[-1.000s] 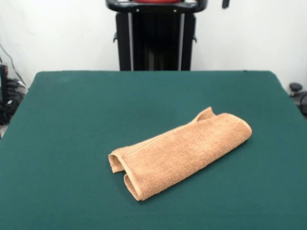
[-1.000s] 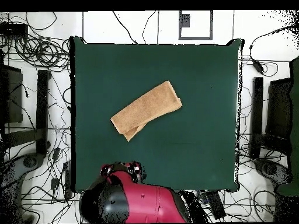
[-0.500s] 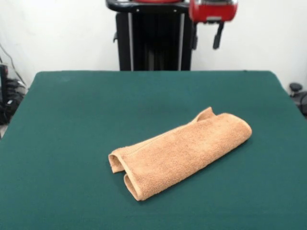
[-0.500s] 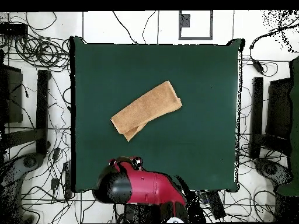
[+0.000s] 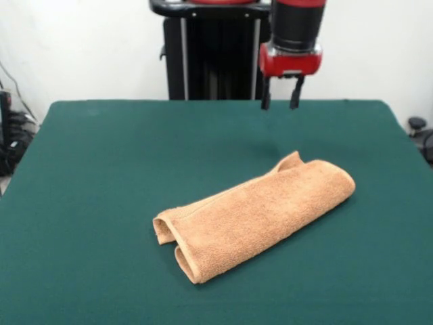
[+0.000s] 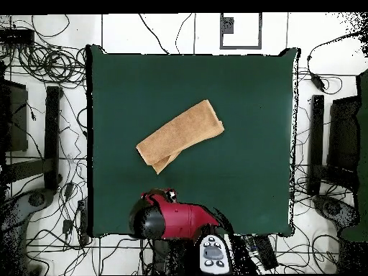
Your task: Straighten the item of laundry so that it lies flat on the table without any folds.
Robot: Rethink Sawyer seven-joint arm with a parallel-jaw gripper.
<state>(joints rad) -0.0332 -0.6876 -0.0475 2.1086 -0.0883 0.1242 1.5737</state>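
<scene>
The item of laundry (image 5: 254, 213), an orange-tan terry towel, lies folded into a long bundle near the middle of the dark green table (image 5: 101, 176). Its doubled edges show at the front-left end, and a small flap sticks up at the back right. In the overhead view the towel (image 6: 181, 134) runs diagonally across the table (image 6: 244, 93). My gripper (image 5: 279, 100) hangs open above the table's far side, well behind the towel and apart from it, with nothing between its two dark fingers. From overhead only the red arm (image 6: 169, 218) shows, covering the gripper.
Cables, stands and dark boxes crowd the floor around the table in the overhead view (image 6: 43, 65). A black pedestal column (image 5: 216, 57) stands behind the table's far edge.
The arm has come down over the table's far side. The gripper now hangs lower, fingers pointing down. The towel has not moved.
</scene>
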